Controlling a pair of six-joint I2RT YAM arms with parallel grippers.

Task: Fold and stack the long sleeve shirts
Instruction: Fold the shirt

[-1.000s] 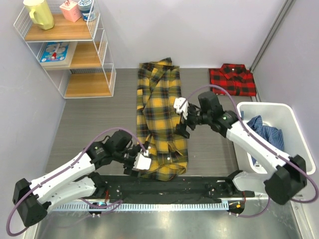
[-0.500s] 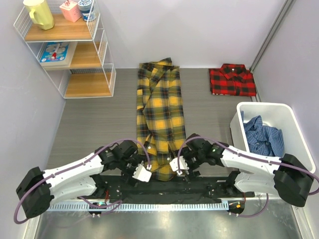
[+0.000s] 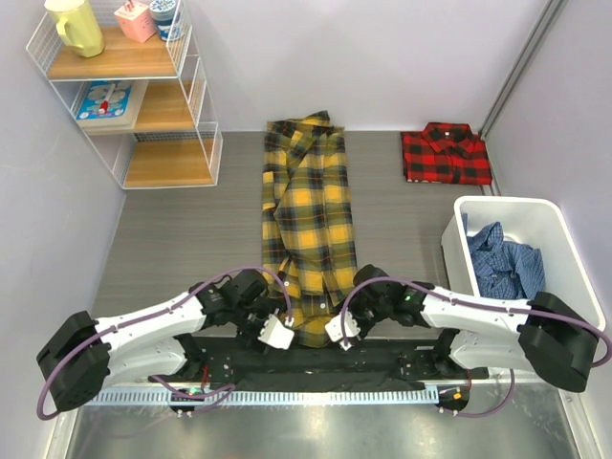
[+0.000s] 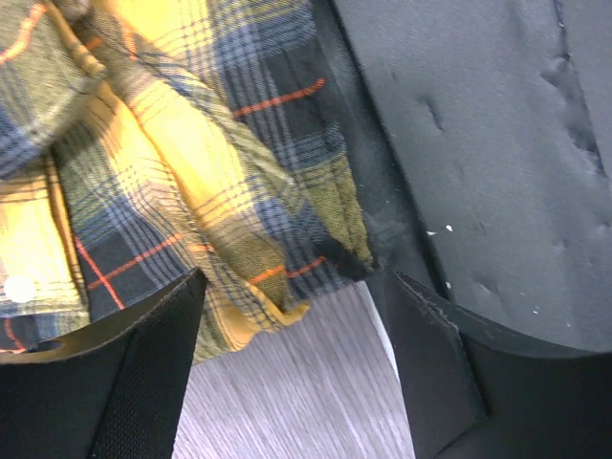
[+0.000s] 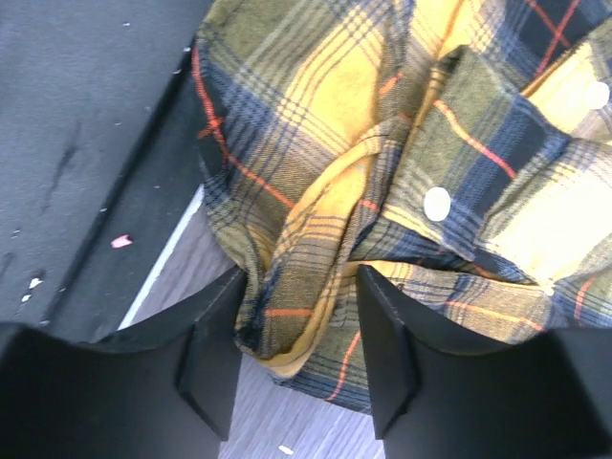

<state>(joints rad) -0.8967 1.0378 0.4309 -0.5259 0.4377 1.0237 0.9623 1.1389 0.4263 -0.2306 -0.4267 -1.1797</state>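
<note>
The yellow plaid shirt [image 3: 306, 220] lies lengthwise down the middle of the grey counter [image 3: 172, 239], collar at the far end, back up with the sleeves folded over it, hem at the near edge where it meets a black mat [image 3: 316, 361]; the red-and-black shirt [image 3: 446, 155] sits folded in a neat rectangle at the far right corner, well apart from the yellow one.

Both arms reach inward along the near edge to the yellow hem, the left arm [image 3: 153, 330] at its near left corner, the right arm [image 3: 469, 311] at its near right corner. In the left wrist view the left fingers [image 4: 143, 382] stand wide apart around the hem corner, bare counter showing between them below the cloth; nothing is pinched. In the right wrist view the right fingers [image 5: 206, 368] stand on either side of a bunched fold of hem, the cloth filling the gap between them; whether they pinch it I cannot tell. White buttons show on the sleeve cuffs just beyond that fold.

A white bin [image 3: 516, 203] stands at the right of the counter with a blue shirt [image 3: 505, 263] crumpled inside; a wire shelf [image 3: 167, 163] stands at the far left, a yellow pitcher [image 3: 76, 26] on its top level.
</note>
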